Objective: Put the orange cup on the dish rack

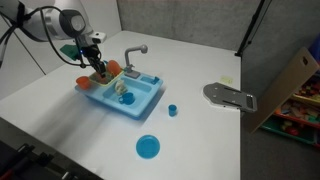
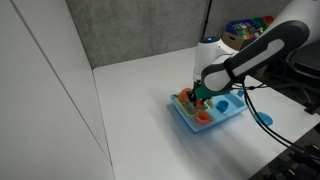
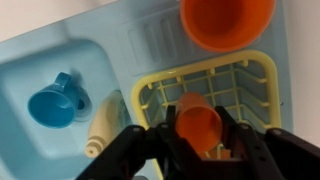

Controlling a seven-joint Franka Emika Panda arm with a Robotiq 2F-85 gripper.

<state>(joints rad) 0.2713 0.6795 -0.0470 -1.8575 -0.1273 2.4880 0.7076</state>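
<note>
The orange cup (image 3: 198, 118) sits between my gripper's black fingers (image 3: 200, 135), just above the yellow-green slotted dish rack (image 3: 256, 76). The rack is one end section of the blue toy sink unit (image 1: 142, 100) with a grey faucet (image 1: 133, 52). In both exterior views my gripper (image 1: 97, 67) (image 2: 200, 97) hangs low over the rack end (image 1: 88, 85) of the sink (image 2: 228, 115). The fingers press the cup's sides. I cannot tell whether the cup's base touches the rack.
A larger orange bowl (image 3: 226, 22) (image 1: 114, 68) stands beside the rack. A blue cup (image 3: 56, 106) and a cream object (image 3: 104, 132) lie in the basin. On the white table are a blue plate (image 1: 147, 147), a small blue cup (image 1: 172, 110) and a flat grey object (image 1: 230, 96). A cardboard box (image 1: 290, 85) stands at the edge.
</note>
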